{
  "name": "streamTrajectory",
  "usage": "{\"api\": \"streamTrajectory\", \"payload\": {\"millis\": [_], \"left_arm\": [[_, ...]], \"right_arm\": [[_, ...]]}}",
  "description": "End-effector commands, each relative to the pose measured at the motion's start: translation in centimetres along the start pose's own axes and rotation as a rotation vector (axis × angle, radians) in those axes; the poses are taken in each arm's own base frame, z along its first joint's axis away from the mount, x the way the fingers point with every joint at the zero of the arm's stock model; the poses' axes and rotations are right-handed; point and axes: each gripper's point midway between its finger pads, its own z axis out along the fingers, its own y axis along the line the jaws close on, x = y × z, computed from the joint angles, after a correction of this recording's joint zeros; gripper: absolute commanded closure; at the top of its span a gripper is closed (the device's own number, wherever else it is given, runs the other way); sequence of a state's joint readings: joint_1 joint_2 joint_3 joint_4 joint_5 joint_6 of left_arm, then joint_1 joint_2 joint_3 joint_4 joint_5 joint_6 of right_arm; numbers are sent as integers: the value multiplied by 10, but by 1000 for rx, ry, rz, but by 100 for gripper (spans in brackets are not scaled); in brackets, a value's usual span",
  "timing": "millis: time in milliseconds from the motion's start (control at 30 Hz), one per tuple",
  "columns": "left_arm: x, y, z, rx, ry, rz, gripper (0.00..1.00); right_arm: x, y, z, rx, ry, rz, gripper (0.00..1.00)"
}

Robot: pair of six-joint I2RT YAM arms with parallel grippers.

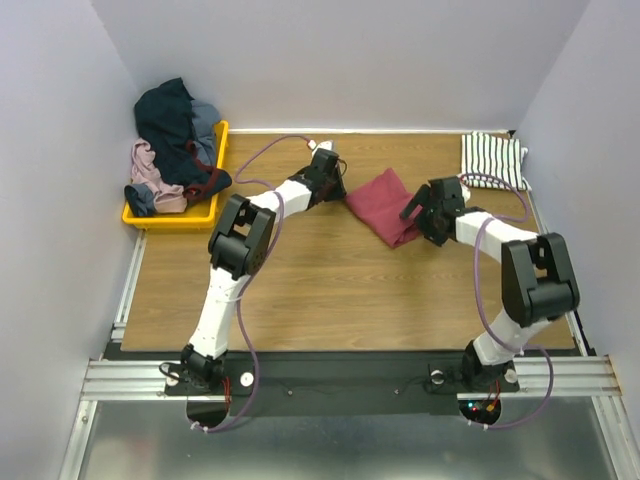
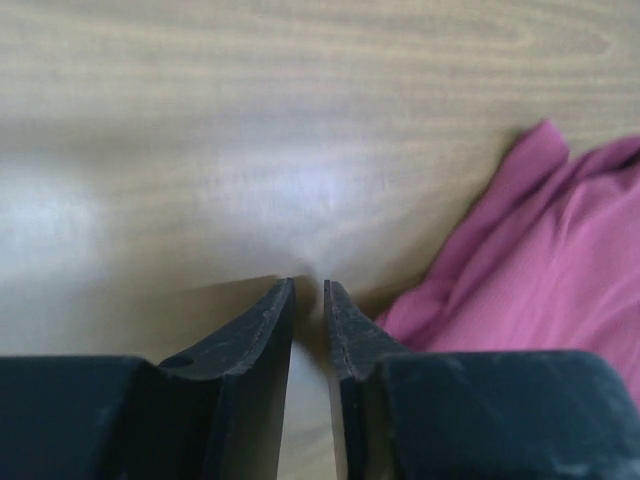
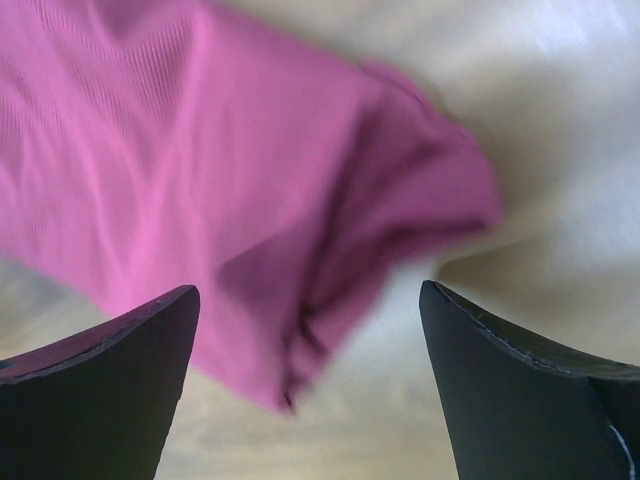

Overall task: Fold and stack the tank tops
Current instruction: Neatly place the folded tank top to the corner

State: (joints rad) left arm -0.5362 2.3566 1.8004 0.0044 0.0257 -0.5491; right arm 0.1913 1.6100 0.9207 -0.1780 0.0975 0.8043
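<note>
Stretching far-left to near-right, the red tank top lies between narrow empty left fingers and wide right fingers

You were in a robot lab cell — plain pale walls boxed in a wood-grain table, and a slotted aluminium rail ran along its near edge.
</note>
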Motion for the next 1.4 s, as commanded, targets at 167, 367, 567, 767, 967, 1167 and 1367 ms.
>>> {"api": "streamTrajectory", "payload": {"millis": [167,367,567,767,967,1167,1367], "left_arm": [[30,-31,-65,102,-24,-145,76],[80,-71,-107,183,15,-109,77],[90,-73,-131,191,22,-118,77],[77,-51,-156,62,6,-108,82],[33,-81,-177,125,-92,-73,82],[31,-93,-125,81,-31,-5,83],[43,-79,-86,16,18,17,84]], "right_arm": [[-68,69,68,-98,-89,-101,4],[-106,117,98,-186,-128,-238,4],[-154,106,67,-79,-252,-220,0],[-128,57,26,-45,-189,-110,0],[-52,19,15,-82,-39,-5,1],[-29,26,20,-170,8,72,1],[-20,24,43,-165,19,112,3]]}}
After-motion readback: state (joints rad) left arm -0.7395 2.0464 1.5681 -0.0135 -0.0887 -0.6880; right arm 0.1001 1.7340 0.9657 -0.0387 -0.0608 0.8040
